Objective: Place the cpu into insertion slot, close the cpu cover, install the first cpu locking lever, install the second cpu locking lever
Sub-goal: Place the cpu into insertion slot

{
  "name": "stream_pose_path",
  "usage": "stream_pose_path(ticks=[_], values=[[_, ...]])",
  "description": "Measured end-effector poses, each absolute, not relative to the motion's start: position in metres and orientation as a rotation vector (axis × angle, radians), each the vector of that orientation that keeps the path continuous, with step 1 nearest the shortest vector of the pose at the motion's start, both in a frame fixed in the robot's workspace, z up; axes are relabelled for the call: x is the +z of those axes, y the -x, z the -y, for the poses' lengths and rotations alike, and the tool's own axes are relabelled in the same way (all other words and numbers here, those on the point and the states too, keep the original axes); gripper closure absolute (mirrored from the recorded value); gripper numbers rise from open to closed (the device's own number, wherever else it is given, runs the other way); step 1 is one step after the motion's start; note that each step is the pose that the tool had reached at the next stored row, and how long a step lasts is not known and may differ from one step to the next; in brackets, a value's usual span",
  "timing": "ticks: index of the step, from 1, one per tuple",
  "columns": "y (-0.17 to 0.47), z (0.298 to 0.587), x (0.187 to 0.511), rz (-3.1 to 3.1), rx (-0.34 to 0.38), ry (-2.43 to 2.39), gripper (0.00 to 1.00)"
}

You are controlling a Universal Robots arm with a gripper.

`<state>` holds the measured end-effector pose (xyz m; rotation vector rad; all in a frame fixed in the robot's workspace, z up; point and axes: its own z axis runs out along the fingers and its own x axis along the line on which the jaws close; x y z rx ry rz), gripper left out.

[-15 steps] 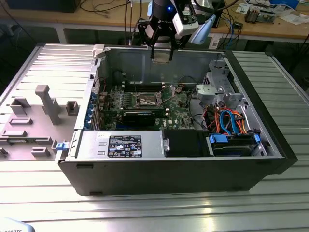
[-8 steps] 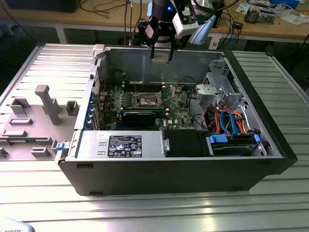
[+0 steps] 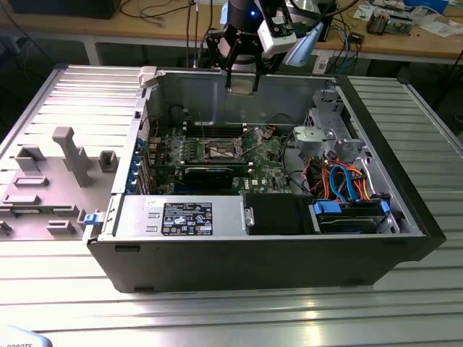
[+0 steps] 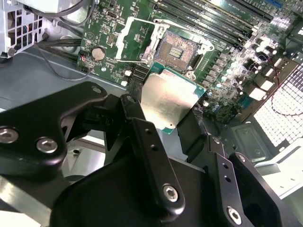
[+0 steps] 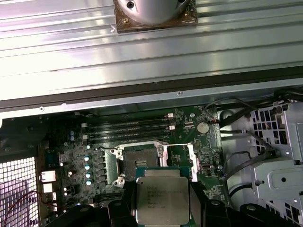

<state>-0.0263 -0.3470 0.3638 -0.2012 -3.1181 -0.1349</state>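
Cpu (image 4: 169,94) in gripper (image 4: 162,117), seemingly above slot (image 4: 177,49)

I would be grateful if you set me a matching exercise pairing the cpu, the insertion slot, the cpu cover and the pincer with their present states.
Things:
1. cpu
2. insertion slot
3. cpu cover
4. pincer

States:
A. swung open beside the slot
B. shut on the cpu
C. gripped, not yet seated
D. uncovered, contacts exposed

Pairs: 1-C; 2-D; 3-A; 4-B
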Motion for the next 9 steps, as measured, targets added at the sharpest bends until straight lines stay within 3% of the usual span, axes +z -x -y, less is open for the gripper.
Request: stream_pose_path(ticks=[9], values=[[0.0263,0.347,0.363,3.115,-0.135,0.261,0.46]])
